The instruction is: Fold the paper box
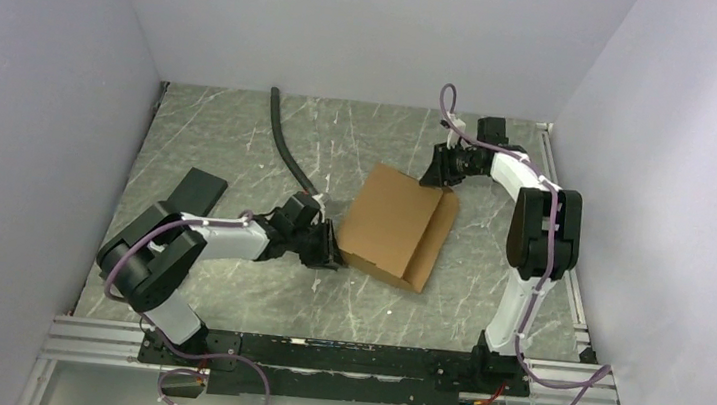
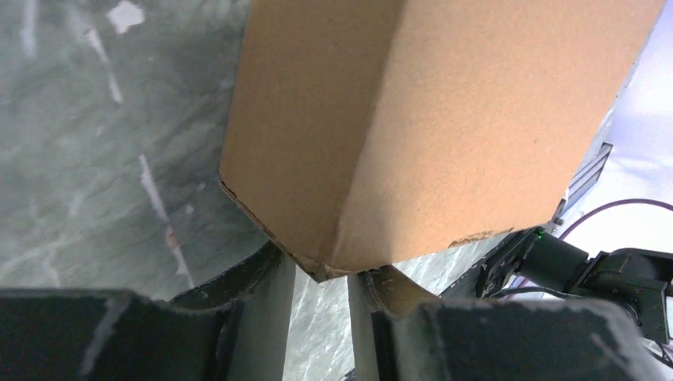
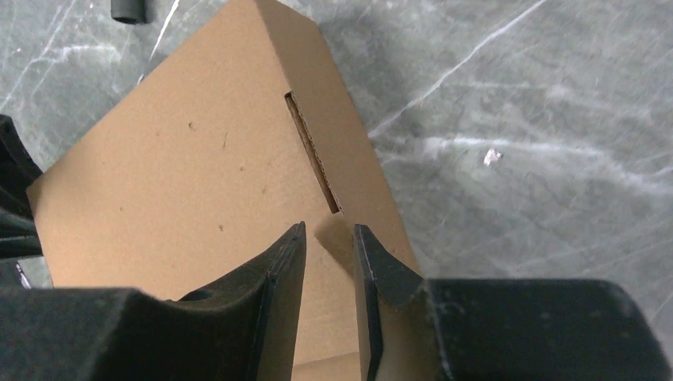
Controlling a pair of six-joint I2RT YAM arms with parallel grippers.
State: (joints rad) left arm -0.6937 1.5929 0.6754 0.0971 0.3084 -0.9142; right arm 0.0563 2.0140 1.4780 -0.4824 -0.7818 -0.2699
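Note:
The paper box point(image 1: 394, 224) is a brown cardboard piece lying partly folded mid-table, with one panel raised along a crease. My left gripper point(image 1: 326, 250) is at its near-left corner. In the left wrist view that corner of the box point(image 2: 413, 119) sits just above the tips of the gripper point(image 2: 321, 270), whose jaws stand a little apart with bare table showing between them. My right gripper point(image 1: 439, 175) is at the box's far-right corner. In the right wrist view its jaws point(image 3: 327, 230) are slightly apart over the cardboard point(image 3: 198, 175), close to a slit point(image 3: 313, 151), and nothing is clamped between them.
A black hose point(image 1: 285, 145) curves from the back wall towards the left wrist; its end point(image 3: 131, 9) shows in the right wrist view. A flat black object point(image 1: 193, 190) lies at the left. White walls close in three sides. An aluminium rail point(image 1: 318, 354) runs along the near edge.

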